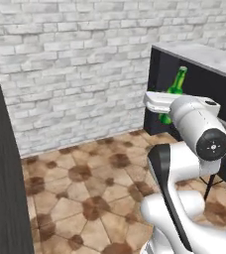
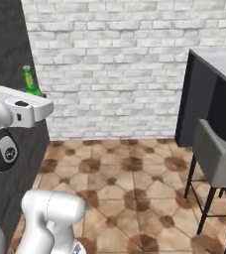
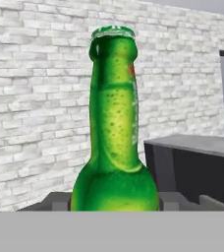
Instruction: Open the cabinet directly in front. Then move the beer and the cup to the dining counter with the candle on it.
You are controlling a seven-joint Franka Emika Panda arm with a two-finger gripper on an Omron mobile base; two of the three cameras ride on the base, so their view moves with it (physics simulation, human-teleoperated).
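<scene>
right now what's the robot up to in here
The white arm is carrying the beer, a green glass bottle, upright in its gripper above the tiled floor. The fingers themselves are hidden behind the gripper's body, so the grip is judged from the bottle sitting right at the hand. Ahead to the right is the dining counter with its marble top and a grey stool beside it, in front of a white brick wall. The bottle is not yet on the counter.

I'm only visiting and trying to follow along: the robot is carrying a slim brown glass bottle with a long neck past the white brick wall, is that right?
Not quite: the slim long-necked glass bottle is green, not brown, as the hand view shows close up. The rest holds: it rides at the end effector, with the white brick wall behind it.
</scene>
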